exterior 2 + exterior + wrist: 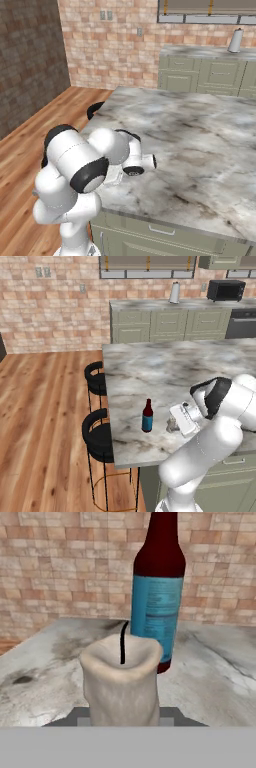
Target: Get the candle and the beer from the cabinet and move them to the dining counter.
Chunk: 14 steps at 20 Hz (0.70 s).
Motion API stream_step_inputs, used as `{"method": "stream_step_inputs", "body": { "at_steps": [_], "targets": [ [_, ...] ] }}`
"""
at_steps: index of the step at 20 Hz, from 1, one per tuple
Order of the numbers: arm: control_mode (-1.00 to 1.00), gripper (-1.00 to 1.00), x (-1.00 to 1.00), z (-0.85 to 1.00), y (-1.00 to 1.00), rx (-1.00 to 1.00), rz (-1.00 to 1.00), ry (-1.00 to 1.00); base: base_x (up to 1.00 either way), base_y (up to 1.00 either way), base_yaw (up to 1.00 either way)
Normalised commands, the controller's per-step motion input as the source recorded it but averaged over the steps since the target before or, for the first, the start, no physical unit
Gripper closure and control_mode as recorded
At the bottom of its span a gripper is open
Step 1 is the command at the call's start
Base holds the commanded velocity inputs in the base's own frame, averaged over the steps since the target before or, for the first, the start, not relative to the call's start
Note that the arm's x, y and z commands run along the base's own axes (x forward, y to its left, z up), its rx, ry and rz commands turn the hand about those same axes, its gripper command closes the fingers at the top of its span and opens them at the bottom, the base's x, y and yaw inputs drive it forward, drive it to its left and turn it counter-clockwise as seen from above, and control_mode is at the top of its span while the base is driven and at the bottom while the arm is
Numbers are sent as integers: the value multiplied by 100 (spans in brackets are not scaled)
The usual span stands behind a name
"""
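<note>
The beer (147, 416) stands upright on the marbled tabletop (150, 371) just beyond the candle (121, 679), whose base is cut off between the end effector (124, 719) fingers, apparently clamped on it.

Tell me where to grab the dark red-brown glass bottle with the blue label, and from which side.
Grip the dark red-brown glass bottle across its blue-labelled body, coming in level from a side away from the pale stubby candle: it stands upright on the marbled dining counter and its neck is narrow.
</note>
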Motion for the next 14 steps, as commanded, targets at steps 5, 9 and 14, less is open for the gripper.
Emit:
{"method": "stream_step_inputs", "body": {
  "at_steps": [5,9,14],
  "targets": [
    [-100,100,21,-28,0,0,1,-1,0,0,0],
    [-100,100,20,-23,-1,0,4,0,0,0,0],
    [-100,100,13,-18,-1,0,5,0,0,0,0]
  ]
}}
